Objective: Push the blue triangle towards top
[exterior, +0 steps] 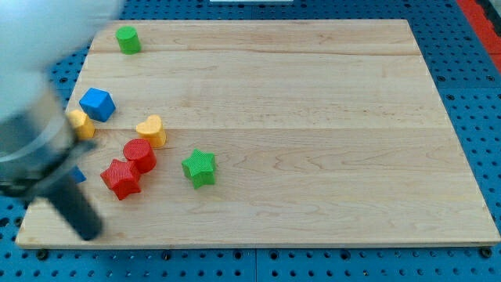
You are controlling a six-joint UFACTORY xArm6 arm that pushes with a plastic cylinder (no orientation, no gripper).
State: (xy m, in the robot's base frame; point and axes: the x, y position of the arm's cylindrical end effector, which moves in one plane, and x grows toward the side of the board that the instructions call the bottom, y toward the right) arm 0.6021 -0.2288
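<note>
Only a small blue corner of the blue triangle (78, 175) shows at the board's left edge; the rest is hidden behind my blurred dark rod. My tip (88, 233) is near the board's bottom left corner, below the blue triangle and below-left of the red star (120, 178). The rod runs up and to the left from the tip into the blurred arm. I cannot tell whether the rod touches the triangle.
A red cylinder (140, 153) touches the red star. Nearby are a yellow heart (150, 131), a green star (199, 168), a blue cube (97, 103) and a partly hidden yellow block (81, 124). A green cylinder (127, 39) stands at the top left of the wooden board (313, 117).
</note>
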